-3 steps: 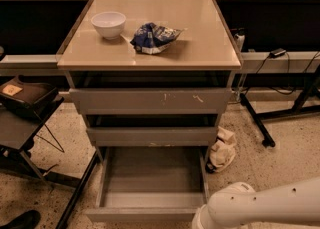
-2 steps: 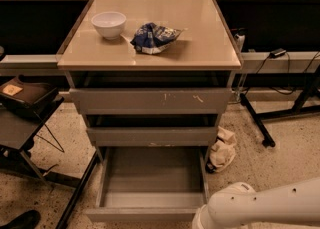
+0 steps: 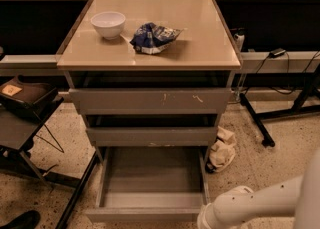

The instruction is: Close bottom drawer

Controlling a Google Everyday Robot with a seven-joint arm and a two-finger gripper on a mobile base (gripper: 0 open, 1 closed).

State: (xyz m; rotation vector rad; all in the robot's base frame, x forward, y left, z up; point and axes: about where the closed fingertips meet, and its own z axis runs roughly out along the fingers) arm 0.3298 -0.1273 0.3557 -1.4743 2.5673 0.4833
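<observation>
The bottom drawer (image 3: 150, 183) is pulled far out of the beige-topped cabinet (image 3: 150, 58). It is wide and shallow, with a bare grey inside and a plain low front panel (image 3: 145, 215) near the bottom edge of the camera view. Above it sit the mid-sized drawer front (image 3: 150, 135) and the larger scratched drawer front (image 3: 150, 101), both partly out. My white arm (image 3: 250, 208) enters at the lower right, just right of the bottom drawer's front corner. The gripper itself is out of view.
A white bowl (image 3: 108, 24) and a blue crumpled bag (image 3: 154, 38) lie on the cabinet top. A crumpled rag (image 3: 222, 149) lies on the floor to the right. A dark side table (image 3: 25, 118) stands left. A black stand leg (image 3: 256, 119) is right.
</observation>
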